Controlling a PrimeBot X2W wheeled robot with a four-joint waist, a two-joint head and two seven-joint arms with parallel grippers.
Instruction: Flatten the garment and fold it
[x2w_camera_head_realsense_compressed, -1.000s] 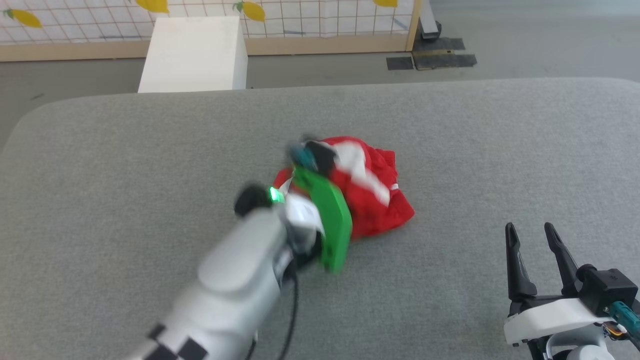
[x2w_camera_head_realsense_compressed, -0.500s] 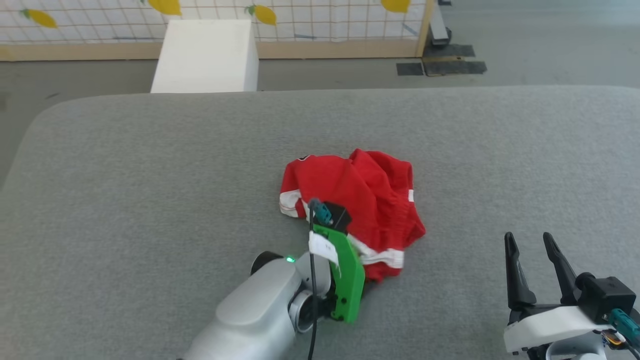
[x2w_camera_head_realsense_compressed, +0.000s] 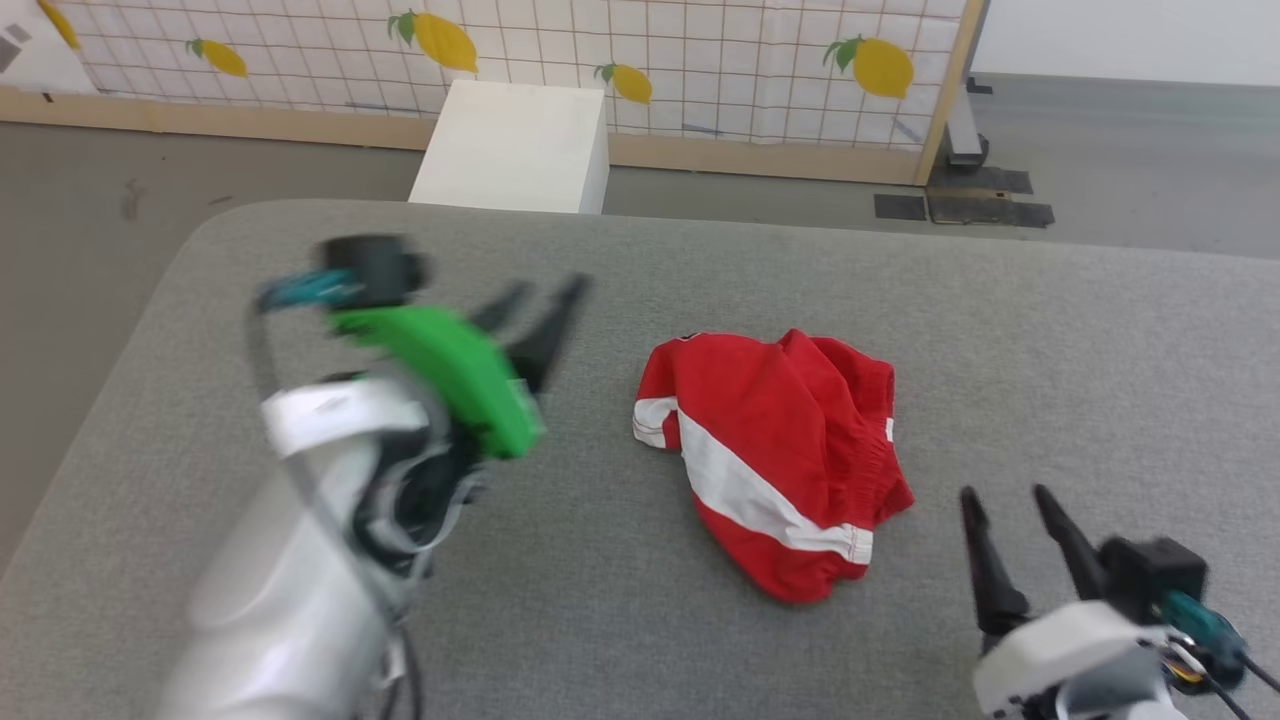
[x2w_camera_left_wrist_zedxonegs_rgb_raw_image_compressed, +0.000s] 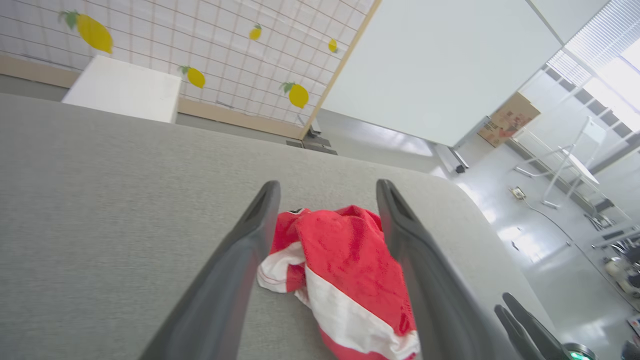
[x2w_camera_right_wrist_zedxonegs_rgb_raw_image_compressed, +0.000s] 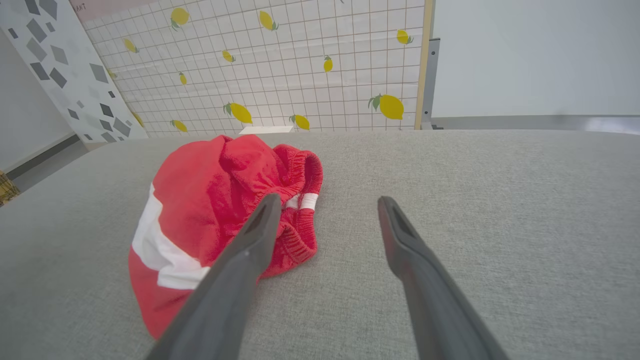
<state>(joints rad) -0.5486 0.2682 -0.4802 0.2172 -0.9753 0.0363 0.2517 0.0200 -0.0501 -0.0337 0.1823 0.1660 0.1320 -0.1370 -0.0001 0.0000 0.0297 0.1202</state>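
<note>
Red soft cloth, the garment lies crumpled in the middle of the table; I judge it light and limp, best pinched at the elastic waistband or the white-trimmed hem. My left hand hangs wide and empty to its left, clear of it; my right hand, also wide and empty, sits near its right side, not touching.

Left end effector, right end effector agape
</note>
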